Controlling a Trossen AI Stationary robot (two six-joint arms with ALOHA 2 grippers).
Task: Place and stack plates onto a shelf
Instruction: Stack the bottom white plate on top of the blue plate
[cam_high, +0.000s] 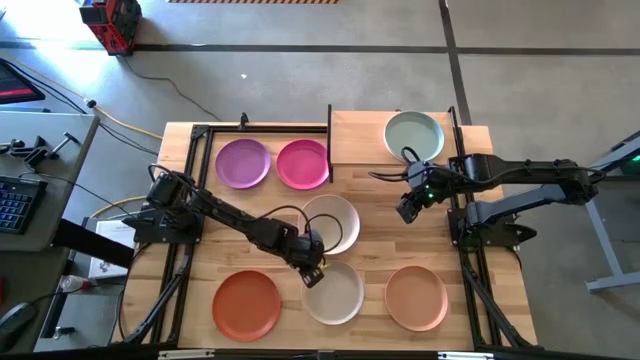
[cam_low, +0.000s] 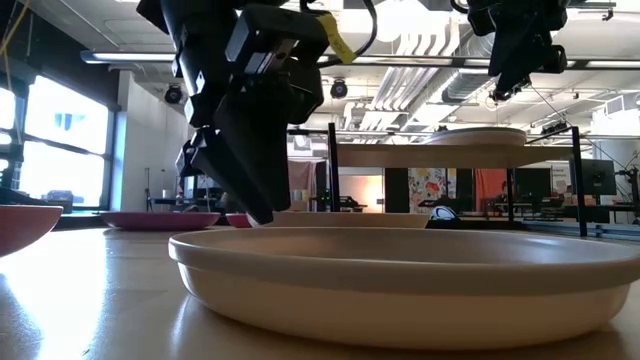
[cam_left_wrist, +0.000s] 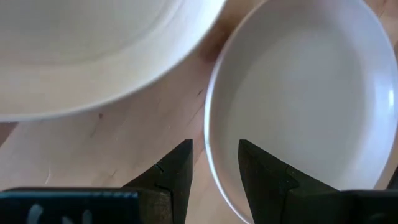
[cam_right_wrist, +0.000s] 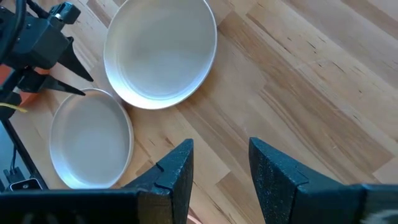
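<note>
- Plates lie all over the table (cam_high: 370, 250), and I think I am at the start of picking one up.
- My left tool (cam_high: 314, 272) hangs over the back-left edge of the off-white plate (cam_high: 334, 292), at the front middle of the table. In the left wrist view its two fingers (cam_left_wrist: 176, 171) stand a little apart, one on each side of that plate's rim (cam_left_wrist: 211, 155). They hold nothing yet.
- Next I would bring the tool down so the rim sits between the fingers, then close on it. The rim is thin, so I guess I must line up with care.
- The cream plate (cam_high: 334, 222) sits just behind the off-white one, close but not touching, as far as I can see.
- My right tool (cam_high: 409, 207) waits over bare wood on the right, with its fingers (cam_right_wrist: 177, 171) apart and nothing in them.
- The shelf (cam_high: 370, 135) stands at the back right. The pale mint plate (cam_high: 414, 135) is already on it.
- The purple plate (cam_high: 243, 162) and magenta plate (cam_high: 302, 163) lie side by side at the back left. The orange-red plate (cam_high: 246, 303) and a peach plate (cam_high: 416, 297) lie at the front.
- Each plate lies flat with its hollow side up. They are round, so they have no long side.
</note>
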